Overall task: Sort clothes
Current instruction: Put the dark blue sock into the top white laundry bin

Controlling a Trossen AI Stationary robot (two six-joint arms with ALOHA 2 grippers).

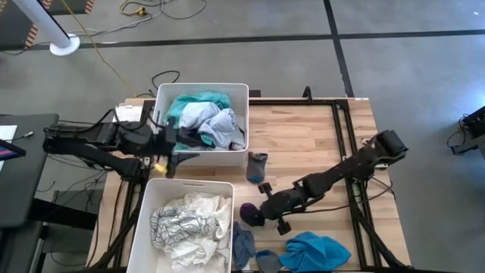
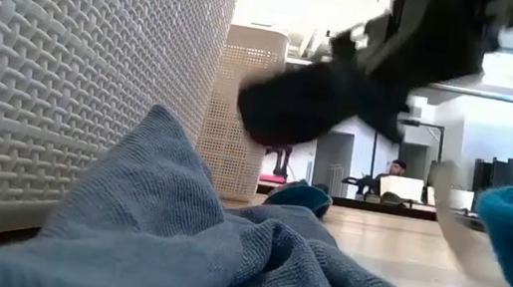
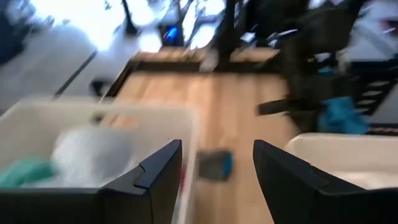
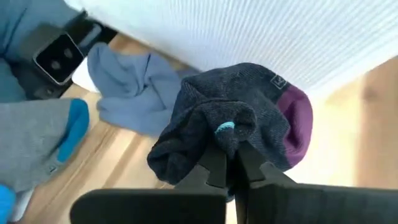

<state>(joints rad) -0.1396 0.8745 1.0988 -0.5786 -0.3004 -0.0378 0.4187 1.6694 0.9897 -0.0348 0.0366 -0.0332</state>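
Note:
My right gripper (image 4: 227, 163) is shut on a dark navy sock with a purple toe (image 1: 251, 214), held in the air beside the near white bin (image 1: 144, 227). That bin holds white clothes (image 1: 189, 221). The far white bin (image 1: 241, 91) holds teal, grey and white clothes (image 1: 204, 117). My left gripper (image 3: 216, 163) stands open and empty between the two bins at the table's left. A grey sock with a blue edge (image 1: 256, 165) lies flat on the wood. A bright blue garment (image 1: 314, 250) and a grey-blue one (image 1: 242, 243) lie at the near edge. My right gripper pinches a bunched fold near the navy sock's middle (image 4: 224, 132) between its two fingertips. The fingers slant down from the table's right side. The sock is lifted clear of the table (image 2: 293, 98), crumpled around the fingertips, its purple toe (image 4: 297, 121) to one side.
The grey-blue garment (image 2: 221, 249) lies close under the lifted sock, against the near bin's wall (image 2: 76, 68). Another small sock (image 1: 265, 259) lies beside the bright blue garment. Bare wood (image 1: 303, 136) lies at the table's middle and far right. A person sits far behind the table (image 2: 395, 171).

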